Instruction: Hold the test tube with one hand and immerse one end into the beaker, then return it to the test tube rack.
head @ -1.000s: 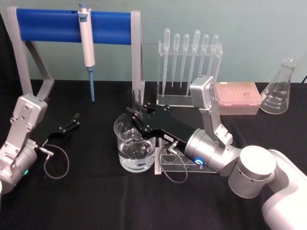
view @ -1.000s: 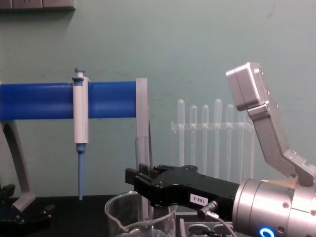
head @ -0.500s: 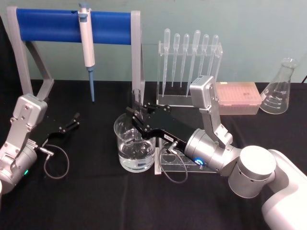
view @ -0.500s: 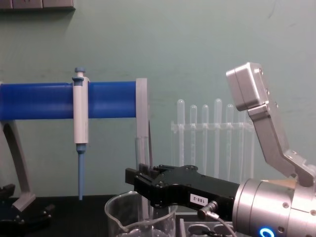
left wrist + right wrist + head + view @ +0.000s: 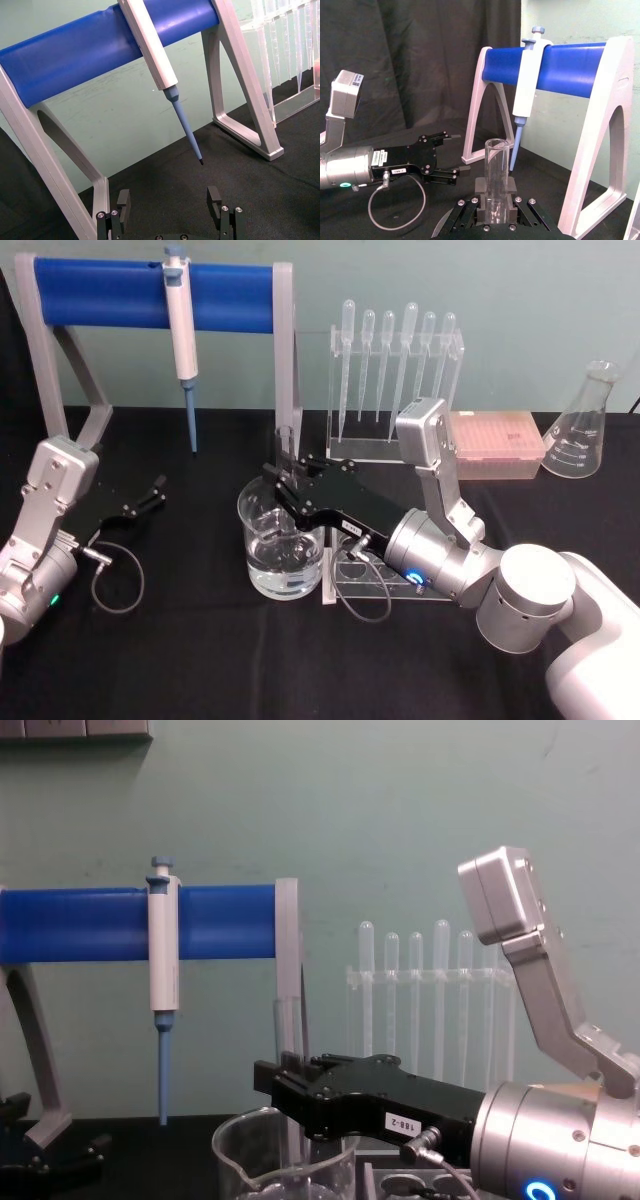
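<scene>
The right gripper (image 5: 287,483) is clamped on the test tube (image 5: 286,452), which stands upright with its lower end inside the beaker (image 5: 255,540); the gripper's black body hides how deep it goes. From the beaker, the clear rack (image 5: 342,570) sits just beside it at 3 o'clock, the grey leg (image 5: 287,360) of the blue stand (image 5: 100,280) rises close behind the tube at 12, the pipettor (image 5: 181,325) hangs at 11, and the pipettes (image 5: 395,350) stand at 1. The left gripper (image 5: 157,490) rests at 9 o'clock, well apart, its fingers spread wide.

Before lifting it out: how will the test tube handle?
Probably slippery: the test tube is smooth clear glass, held upright by the right gripper over the beaker; left gripper parked at left. Likely fragile: thin walls. Round, so may roll if laid down.
</scene>
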Controlling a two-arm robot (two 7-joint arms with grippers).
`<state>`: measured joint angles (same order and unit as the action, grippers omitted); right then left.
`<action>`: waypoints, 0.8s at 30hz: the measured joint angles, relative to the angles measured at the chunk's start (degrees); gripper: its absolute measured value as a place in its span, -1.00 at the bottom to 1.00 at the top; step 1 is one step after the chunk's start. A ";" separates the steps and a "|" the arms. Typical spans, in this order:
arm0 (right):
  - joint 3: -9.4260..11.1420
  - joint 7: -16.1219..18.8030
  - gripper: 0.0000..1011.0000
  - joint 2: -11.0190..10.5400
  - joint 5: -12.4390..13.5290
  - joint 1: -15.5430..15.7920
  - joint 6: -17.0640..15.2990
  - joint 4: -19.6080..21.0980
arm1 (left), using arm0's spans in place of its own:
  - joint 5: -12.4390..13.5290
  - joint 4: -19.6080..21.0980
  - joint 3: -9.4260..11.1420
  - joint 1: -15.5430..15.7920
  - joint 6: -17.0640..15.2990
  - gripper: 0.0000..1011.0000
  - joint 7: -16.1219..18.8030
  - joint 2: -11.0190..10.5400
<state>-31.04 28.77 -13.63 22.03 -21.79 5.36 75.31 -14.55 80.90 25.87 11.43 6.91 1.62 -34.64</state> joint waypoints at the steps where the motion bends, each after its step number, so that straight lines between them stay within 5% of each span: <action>1: 0.00 0.00 -0.55 0.00 0.00 0.00 0.00 0.00 | 0.00 0.00 -0.01 0.00 0.00 0.98 0.00 0.00; 24: 0.00 0.00 -0.55 0.00 0.00 0.00 0.00 0.00 | 0.00 0.00 -0.01 0.00 0.00 0.98 0.00 0.00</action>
<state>-31.04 28.77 -13.63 22.02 -21.79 5.36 75.31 -14.55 80.90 25.86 11.43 6.91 1.62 -34.64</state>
